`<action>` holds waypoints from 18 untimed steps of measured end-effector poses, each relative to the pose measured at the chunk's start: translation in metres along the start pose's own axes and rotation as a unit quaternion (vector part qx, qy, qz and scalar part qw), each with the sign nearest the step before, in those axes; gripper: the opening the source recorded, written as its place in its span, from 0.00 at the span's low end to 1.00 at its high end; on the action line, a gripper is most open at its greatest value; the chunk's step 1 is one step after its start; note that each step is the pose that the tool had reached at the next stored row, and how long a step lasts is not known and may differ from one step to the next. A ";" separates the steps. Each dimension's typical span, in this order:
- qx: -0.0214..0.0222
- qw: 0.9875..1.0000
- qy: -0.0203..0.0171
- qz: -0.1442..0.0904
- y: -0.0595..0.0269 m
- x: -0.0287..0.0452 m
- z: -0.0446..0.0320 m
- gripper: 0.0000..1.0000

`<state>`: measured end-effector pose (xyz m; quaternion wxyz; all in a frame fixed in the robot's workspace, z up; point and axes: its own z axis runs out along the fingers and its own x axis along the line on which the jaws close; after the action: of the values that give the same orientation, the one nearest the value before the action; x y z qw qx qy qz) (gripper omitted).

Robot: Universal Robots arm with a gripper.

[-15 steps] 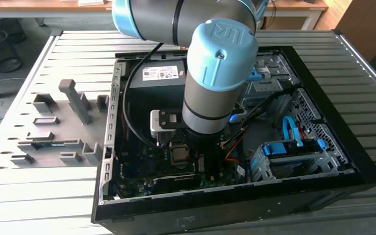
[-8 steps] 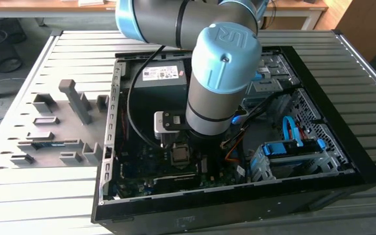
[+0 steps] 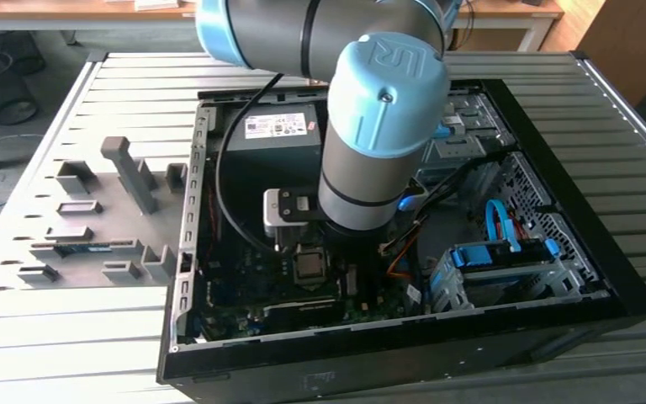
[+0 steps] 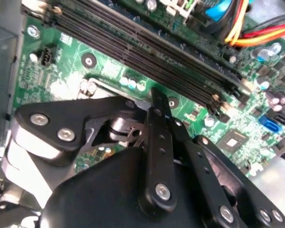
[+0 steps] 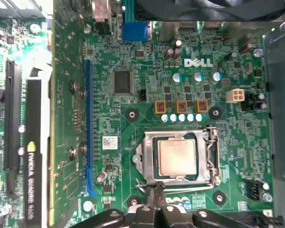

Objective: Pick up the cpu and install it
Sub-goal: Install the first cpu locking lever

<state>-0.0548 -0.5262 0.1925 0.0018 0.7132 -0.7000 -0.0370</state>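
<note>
exterior view: the arm [image 3: 373, 118] hangs down into the open pc case [image 3: 592, 269], wrist low over the green motherboard [image 3: 245, 290]. the cpu [image 3: 309, 266] is that small silvery square sitting in its socket, just under and a bit toward the exterior view's left of the wrist. grey power supply [image 3: 272, 135] sits behind it, well apart

first wrist view: looking pretty much straight down on the board. cpu [image 5: 177, 157] lies flat inside the metal socket frame [image 5: 141, 159], so it looks already seated, square-on, no real long axis to speak of. gripper [image 5: 155, 194] tips poke in from the frame's edge, right at the rim of the socket, just beside the chip and not on top of it. tips look pressed close together with nothing between them

second wrist view: mostly the black gripper [image 4: 154, 102] linkage up close, fingers drawn together to a narrow point, pinching nothing that I can see. the long memory slots [image 4: 147, 45] run diagonally just past the tip. the socket is mostly hidden behind the linkage here

key relation: chip is just ahead of the closed tips, seated in the socket, gripper beside its near edge rather than over it
</note>
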 end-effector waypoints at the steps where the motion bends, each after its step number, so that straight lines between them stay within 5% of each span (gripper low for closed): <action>1: 0.000 1.000 0.001 0.000 0.0003 0.0001 -0.0026 0.10; 5: 0.000 1.000 0.000 0.000 0.0005 -0.0002 -0.0084 0.10; 18: 0.000 1.000 0.000 0.000 0.0033 -0.0041 -0.0599 0.10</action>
<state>-0.0549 -0.5250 0.2527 0.0021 0.7129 -0.7003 -0.0372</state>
